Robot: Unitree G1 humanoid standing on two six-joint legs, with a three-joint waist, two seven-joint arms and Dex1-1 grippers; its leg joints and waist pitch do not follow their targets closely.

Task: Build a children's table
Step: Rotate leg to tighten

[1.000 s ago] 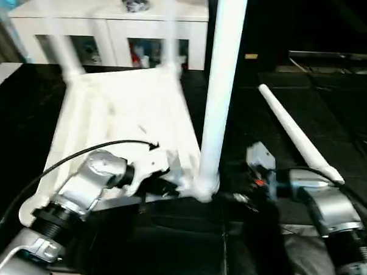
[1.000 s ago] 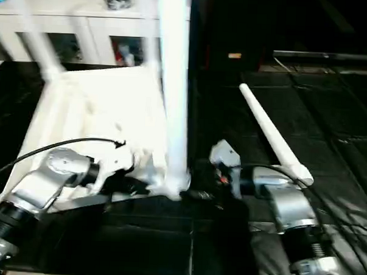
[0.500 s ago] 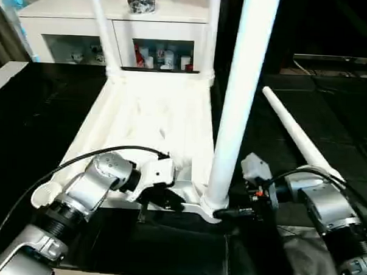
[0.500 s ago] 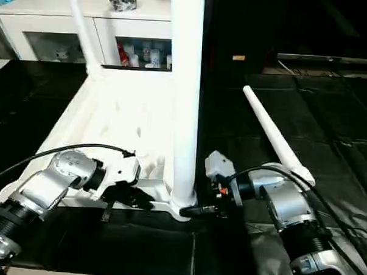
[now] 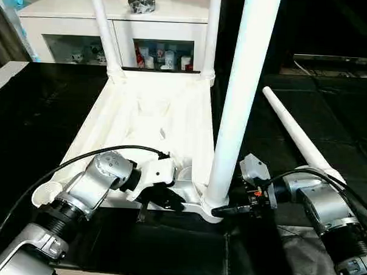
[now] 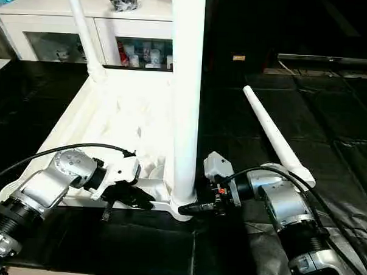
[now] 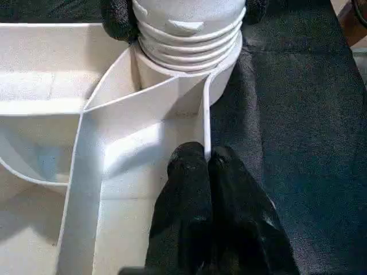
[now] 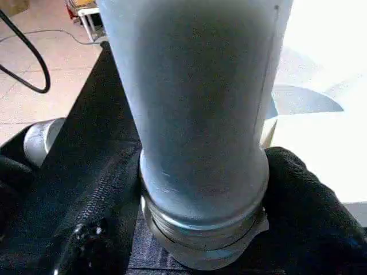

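The children's table top (image 5: 148, 111) lies upside down on the black mat, ribbed side up. Two legs stand in its far corners (image 5: 103, 24) (image 5: 211, 29). A third leg (image 5: 240, 103) stands upright in the near right socket. A loose leg (image 5: 293, 133) lies on the mat to the right. My left gripper (image 5: 168, 201) is shut on the table top's near rim (image 7: 205, 132), just left of that socket. My right gripper (image 5: 220, 207) has its fingers (image 8: 309, 200) on either side of the upright leg's ribbed base (image 8: 200, 172), pressed against it.
A white cabinet (image 5: 116, 13) with glass doors stands behind the table top. The near left corner socket (image 5: 44, 194) holds no leg. Black mat (image 5: 331, 107) spreads to the right around the loose leg. A black cable (image 5: 79, 160) loops over my left forearm.
My right gripper has reached left to the upright leg's base and its fingers have closed in on it. The left gripper has stayed on the rim. The camera has shifted.
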